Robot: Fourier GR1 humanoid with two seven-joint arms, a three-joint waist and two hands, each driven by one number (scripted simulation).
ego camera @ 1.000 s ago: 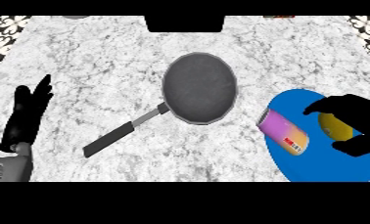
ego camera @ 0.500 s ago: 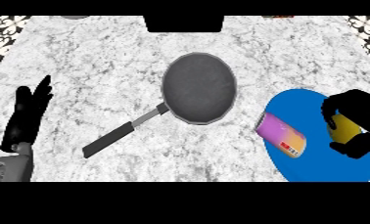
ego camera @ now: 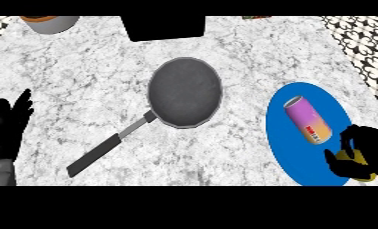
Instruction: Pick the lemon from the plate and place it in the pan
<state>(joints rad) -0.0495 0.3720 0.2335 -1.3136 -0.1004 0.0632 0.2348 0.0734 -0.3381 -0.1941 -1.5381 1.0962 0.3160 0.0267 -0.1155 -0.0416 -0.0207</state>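
A blue plate (ego camera: pixel 289 138) lies on the counter at the right. My right hand (ego camera: pixel 356 165) sits over its lower right part, fingers and thumb curled round a yellow lemon (ego camera: pixel 350 158), of which only a sliver shows. A purple and orange can (ego camera: pixel 308 120) lies on its side on the same plate, apart from the hand. The dark round pan (ego camera: pixel 184 91) rests at the counter's middle, its handle (ego camera: pixel 107 146) running down to the left. At the left edge my left hand (ego camera: pixel 15 123) rests open with fingers up.
A black block (ego camera: pixel 164 27) stands at the back behind the pan. A grey pot with an orange top (ego camera: pixel 50 22) is at the back left corner. Patterned tiling (ego camera: pixel 354 38) borders the counter at the right.
My right hand has closed round the lemon and drawn it toward the plate's lower right. The view has shifted, so the pan and black block sit further left. The left hand stays resting.
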